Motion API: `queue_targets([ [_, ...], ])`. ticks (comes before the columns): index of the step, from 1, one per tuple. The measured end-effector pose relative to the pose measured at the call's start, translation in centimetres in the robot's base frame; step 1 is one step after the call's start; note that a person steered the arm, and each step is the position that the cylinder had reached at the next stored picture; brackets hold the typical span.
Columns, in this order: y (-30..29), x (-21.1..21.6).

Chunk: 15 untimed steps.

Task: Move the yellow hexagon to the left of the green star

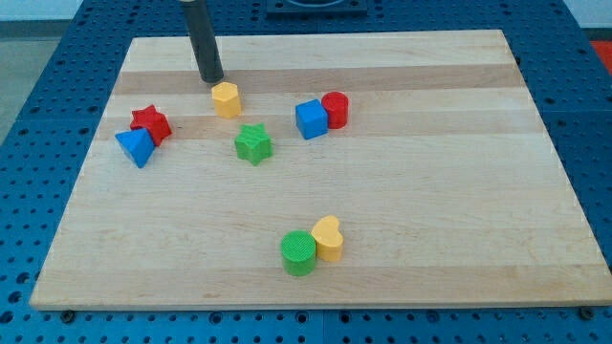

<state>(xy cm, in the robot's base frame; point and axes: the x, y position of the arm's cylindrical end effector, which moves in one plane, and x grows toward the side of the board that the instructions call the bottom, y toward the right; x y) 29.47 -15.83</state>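
Note:
The yellow hexagon (226, 98) lies on the wooden board near the view's top, left of centre. The green star (253, 144) lies just below it and slightly to the view's right, a small gap apart. My tip (210, 79) stands just above and to the left of the yellow hexagon, close to it but with a narrow gap showing.
A red star (151, 122) touches a blue triangle (136, 147) at the view's left. A blue cube (311, 119) touches a red cylinder (335, 110) right of centre. A green cylinder (298, 252) touches a yellow heart-like block (328, 238) near the bottom.

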Motion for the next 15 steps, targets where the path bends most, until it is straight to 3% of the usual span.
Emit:
queue_targets([
  [4,3.9,20.9],
  [5,3.1,21.9],
  [6,2.9,19.8],
  [7,2.7,13.4],
  [9,-0.6,10.5],
  [10,-1.2,6.5],
  [11,-0.8,-0.4],
  [12,0.6,0.2],
  [15,3.1,7.9],
])
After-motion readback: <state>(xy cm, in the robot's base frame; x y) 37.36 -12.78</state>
